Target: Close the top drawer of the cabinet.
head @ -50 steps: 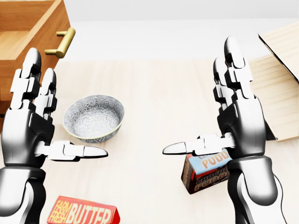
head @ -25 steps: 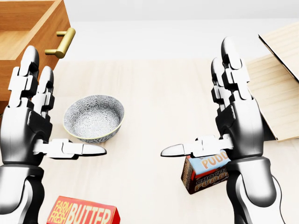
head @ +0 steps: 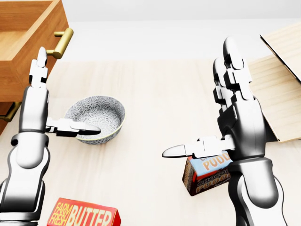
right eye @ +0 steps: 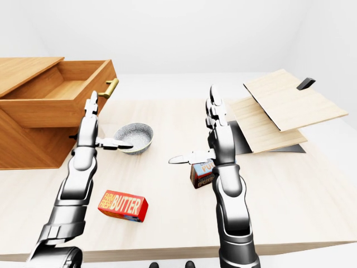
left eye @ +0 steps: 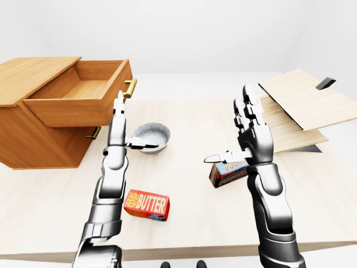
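Standing pulled well out of the cabinet (left eye: 33, 134) at the left-eye view's upper left, the top drawer (left eye: 83, 95) is not yet closed. Left hand (left eye: 119, 125), fingers spread, hovers beside its face; right hand (left eye: 251, 131) is open, idle.

top drawer (left eye: 83, 95): pulled open (brass handle) | cabinet (left eye: 33, 131): wooden, left-eye view's left
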Tool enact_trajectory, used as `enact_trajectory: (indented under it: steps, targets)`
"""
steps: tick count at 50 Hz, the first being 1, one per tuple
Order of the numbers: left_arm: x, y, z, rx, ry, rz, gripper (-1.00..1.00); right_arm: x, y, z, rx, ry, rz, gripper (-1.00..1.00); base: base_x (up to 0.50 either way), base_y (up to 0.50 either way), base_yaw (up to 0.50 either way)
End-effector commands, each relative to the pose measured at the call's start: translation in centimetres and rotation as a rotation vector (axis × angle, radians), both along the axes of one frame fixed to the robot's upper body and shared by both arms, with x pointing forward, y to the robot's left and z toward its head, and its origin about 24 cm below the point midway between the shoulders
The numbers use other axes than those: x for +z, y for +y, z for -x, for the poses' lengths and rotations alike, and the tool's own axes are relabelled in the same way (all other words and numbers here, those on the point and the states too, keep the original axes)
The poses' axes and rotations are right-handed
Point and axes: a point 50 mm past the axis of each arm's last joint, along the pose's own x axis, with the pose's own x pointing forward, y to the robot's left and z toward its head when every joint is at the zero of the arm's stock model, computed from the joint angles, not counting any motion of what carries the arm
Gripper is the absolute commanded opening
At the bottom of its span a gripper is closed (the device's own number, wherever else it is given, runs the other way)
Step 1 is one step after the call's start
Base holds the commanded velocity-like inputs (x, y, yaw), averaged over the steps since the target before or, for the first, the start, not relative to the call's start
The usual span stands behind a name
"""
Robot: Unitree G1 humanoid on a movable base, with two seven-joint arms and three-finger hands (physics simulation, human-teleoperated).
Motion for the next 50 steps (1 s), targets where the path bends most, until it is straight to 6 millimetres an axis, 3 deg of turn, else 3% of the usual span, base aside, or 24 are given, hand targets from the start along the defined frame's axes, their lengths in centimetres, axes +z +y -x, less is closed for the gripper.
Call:
enact_trajectory:
  steps: [1,15,50]
  targets:
    - [-1.2,1.8,-2.8,0.128,0.109,-0.111,1.00,-0.2,-0.1,0.1,-0.001,0.007,0.002,1.00,0.00,0.00,0.00]
    - [-2.3,4.3,-3.3,0.274,0.157,-0.135,1.00,-0.3,0.0,0.2,-0.003,0.011,0.006,1.00,0.00,0.00,0.00]
    - [0.1,8.9,-2.1,0.417,0.061,-0.088,1.00,-0.3,0.1,0.1,-0.002,0.012,0.008,1.00,0.00,0.00,0.00]
